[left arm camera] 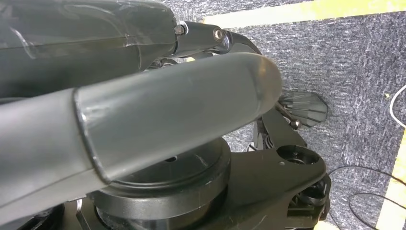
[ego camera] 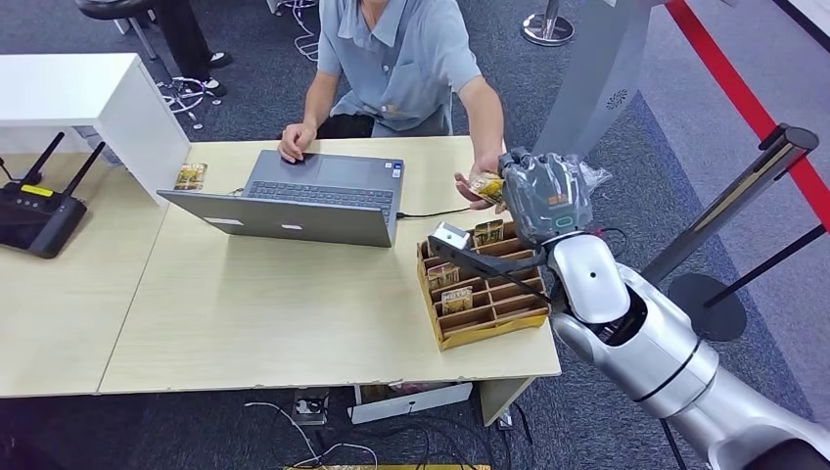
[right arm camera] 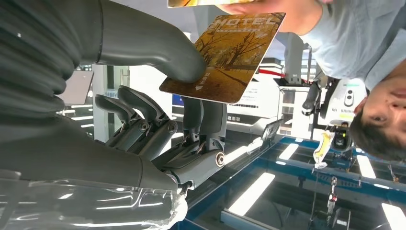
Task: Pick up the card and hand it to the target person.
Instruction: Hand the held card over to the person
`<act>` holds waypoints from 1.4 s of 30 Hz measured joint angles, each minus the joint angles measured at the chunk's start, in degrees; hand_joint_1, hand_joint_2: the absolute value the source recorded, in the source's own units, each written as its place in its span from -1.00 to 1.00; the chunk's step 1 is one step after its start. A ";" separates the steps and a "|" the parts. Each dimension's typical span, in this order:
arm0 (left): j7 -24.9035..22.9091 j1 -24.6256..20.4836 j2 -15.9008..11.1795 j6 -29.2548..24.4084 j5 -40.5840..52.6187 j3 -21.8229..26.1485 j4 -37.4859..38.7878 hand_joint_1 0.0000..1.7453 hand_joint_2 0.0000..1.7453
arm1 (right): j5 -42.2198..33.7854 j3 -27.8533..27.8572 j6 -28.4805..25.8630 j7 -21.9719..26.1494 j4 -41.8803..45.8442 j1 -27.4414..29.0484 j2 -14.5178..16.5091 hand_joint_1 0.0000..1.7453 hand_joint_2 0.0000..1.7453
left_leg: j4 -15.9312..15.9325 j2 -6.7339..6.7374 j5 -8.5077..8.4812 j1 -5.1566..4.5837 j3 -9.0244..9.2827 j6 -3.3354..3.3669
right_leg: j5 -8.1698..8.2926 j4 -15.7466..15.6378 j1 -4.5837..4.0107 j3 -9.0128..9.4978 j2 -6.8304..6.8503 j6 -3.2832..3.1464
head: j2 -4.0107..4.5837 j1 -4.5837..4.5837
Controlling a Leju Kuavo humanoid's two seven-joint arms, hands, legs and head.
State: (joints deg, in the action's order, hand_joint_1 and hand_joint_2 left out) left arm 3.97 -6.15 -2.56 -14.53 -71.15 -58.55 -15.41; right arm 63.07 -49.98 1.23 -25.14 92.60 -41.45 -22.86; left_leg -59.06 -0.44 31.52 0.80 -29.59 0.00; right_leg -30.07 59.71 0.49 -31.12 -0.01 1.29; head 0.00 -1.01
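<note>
A golden-brown hotel card [right arm camera: 227,57] is pinched between the thumb and a finger of my right hand [right arm camera: 158,120]. In the head view that right hand [ego camera: 548,191] is raised past the far right end of the table, with the card [ego camera: 486,186] sticking out towards the seated person [ego camera: 401,59]. The person's hand [ego camera: 473,186] reaches over and touches the far end of the card, and that hand [right arm camera: 268,7] meets the card's edge in the right wrist view. My left hand [left arm camera: 143,120] hangs low, its thick thumb across the left wrist view, its fingers mostly hidden.
A wooden card rack [ego camera: 489,318] with several cards stands under my right forearm. An open laptop [ego camera: 303,201] sits mid-table in front of the person. A black router [ego camera: 34,211], a white box [ego camera: 88,98] and a small card pack [ego camera: 190,176] are at the left. A barrier post [ego camera: 754,181] stands at the right.
</note>
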 joint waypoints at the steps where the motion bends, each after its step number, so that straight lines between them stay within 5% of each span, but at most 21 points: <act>1: -0.01 0.00 -0.01 0.07 0.08 0.00 0.00 -1.00 -1.00 | 0.11 -0.26 -0.10 0.09 -1.18 -0.34 0.40 1.00 1.00 | 0.00 0.00 0.00 0.00 0.00 0.00 | 0.00 0.00 0.00 0.00 0.00 0.00 | 0.00 0.01; 13: 0.25 0.01 -0.02 0.61 0.20 -0.02 0.00 -1.00 -1.00 | 0.86 -2.48 -0.19 0.64 -10.82 -1.73 2.28 0.91 1.00 | 0.00 -0.01 0.00 0.00 0.00 0.00 | 0.00 0.00 0.00 -0.01 0.00 0.00 | 0.00 0.01; 17: 0.24 0.01 -0.02 0.61 0.20 -0.02 0.00 -1.00 -1.00 | 0.83 -2.66 -0.02 0.63 -12.28 -1.74 2.51 -0.99 1.00 | 0.00 0.00 0.00 0.00 0.00 0.00 | 0.00 0.00 0.00 -0.02 0.00 0.00 | 0.00 0.00; 24: 0.09 0.03 -0.03 0.27 -0.30 -0.02 0.00 -1.00 -1.00 | -1.21 -2.59 -0.89 -1.13 -12.93 0.26 2.63 -1.00 1.00 | -0.01 0.00 0.00 0.00 0.05 0.00 | -0.01 -0.01 -0.01 -0.03 0.00 0.00 | 0.00 -0.01; 28: 0.90 0.11 0.02 -0.83 -1.70 0.01 0.00 -1.00 -1.00 | -15.15 0.89 -10.85 -0.80 -8.16 7.07 2.56 -1.00 1.00 | -0.01 0.00 0.01 0.00 0.05 0.00 | -0.01 -0.02 0.00 -0.03 0.00 0.00 | 0.00 0.01; 33: 2.66 0.29 0.66 -2.36 -3.53 0.14 0.00 -1.00 -1.00 | -46.97 8.48 -24.38 11.13 1.68 19.11 2.63 -1.00 1.00 | 0.00 -0.02 0.05 -0.01 0.02 0.02 | -0.03 -0.04 0.00 -0.04 0.04 0.00 | 0.00 0.01; 42: 4.02 0.32 2.05 -3.55 -4.63 0.97 0.00 -1.00 -1.00 | -69.03 16.87 -32.40 25.54 9.20 34.34 3.55 -1.00 1.00 | 0.01 0.03 0.05 0.00 0.05 0.02 | -0.02 -0.05 0.00 -0.04 0.01 0.00 | 0.00 0.01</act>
State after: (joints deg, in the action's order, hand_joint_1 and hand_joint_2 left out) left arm 7.98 -5.84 -0.51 -18.08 -75.78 -57.59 -15.41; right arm -5.95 -33.11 -31.17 0.39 101.80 -7.11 -19.32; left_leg -59.05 -0.41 31.58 0.79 -29.54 0.02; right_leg -30.09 59.66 0.49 -31.16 0.00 1.30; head 0.00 -1.01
